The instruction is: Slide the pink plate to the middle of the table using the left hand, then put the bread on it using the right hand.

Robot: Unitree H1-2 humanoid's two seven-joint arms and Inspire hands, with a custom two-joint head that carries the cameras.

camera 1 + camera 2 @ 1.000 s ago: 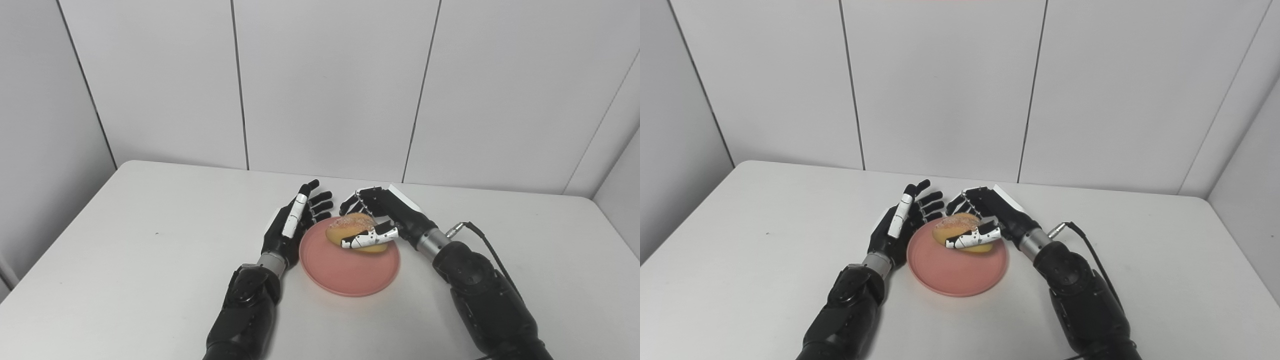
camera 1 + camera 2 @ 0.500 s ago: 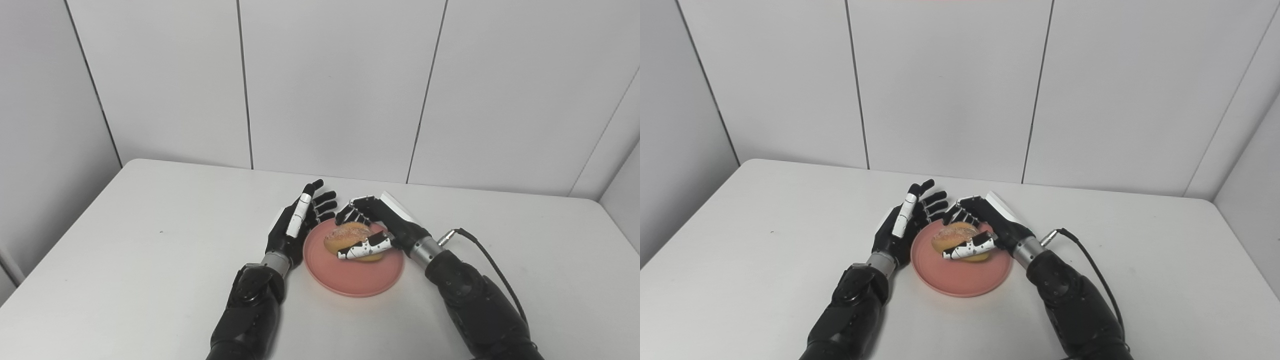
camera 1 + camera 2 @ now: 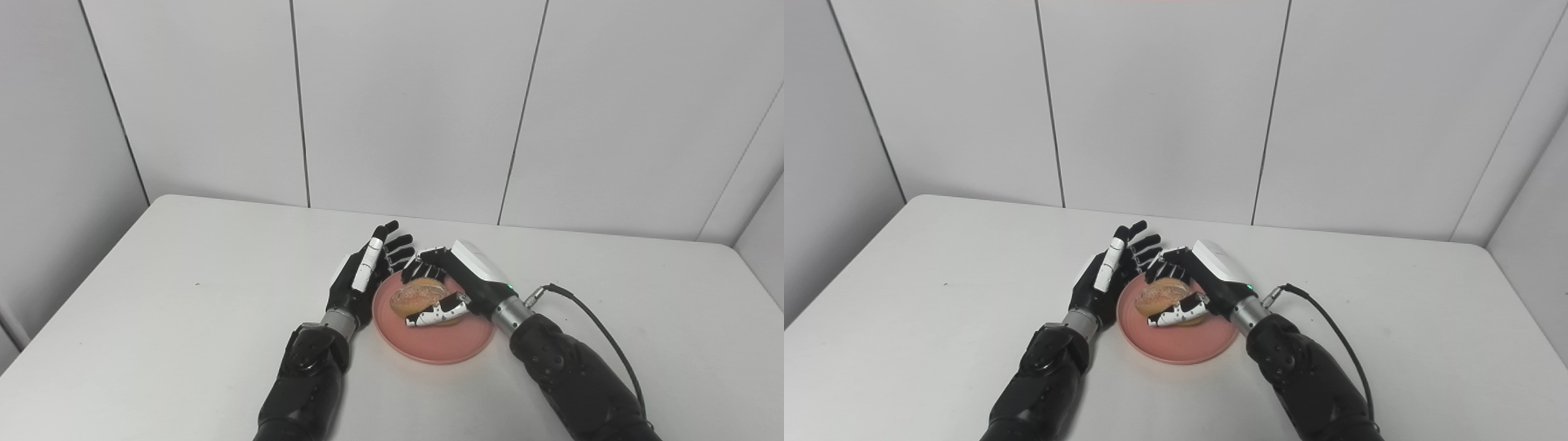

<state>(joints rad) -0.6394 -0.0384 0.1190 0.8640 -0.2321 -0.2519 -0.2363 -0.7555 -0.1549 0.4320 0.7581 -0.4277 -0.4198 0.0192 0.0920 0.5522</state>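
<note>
1. While gripped by the right hand (image 3: pixel 456 285), fingers curled over it and thumb under its front, the bread (image 3: pixel 418 294) is seen as a golden, crusty roll on the pink plate (image 3: pixel 433 337).
2. The left hand (image 3: pixel 365 275) is held open, fingers spread, just beside the plate's left rim.
3. The plate is set mid-table on a white table (image 3: pixel 153 294); white panelled walls are seen behind.
4. Versus 0.5 s ago: the right hand has been rolled further over the bread, which has been shifted slightly left.
</note>
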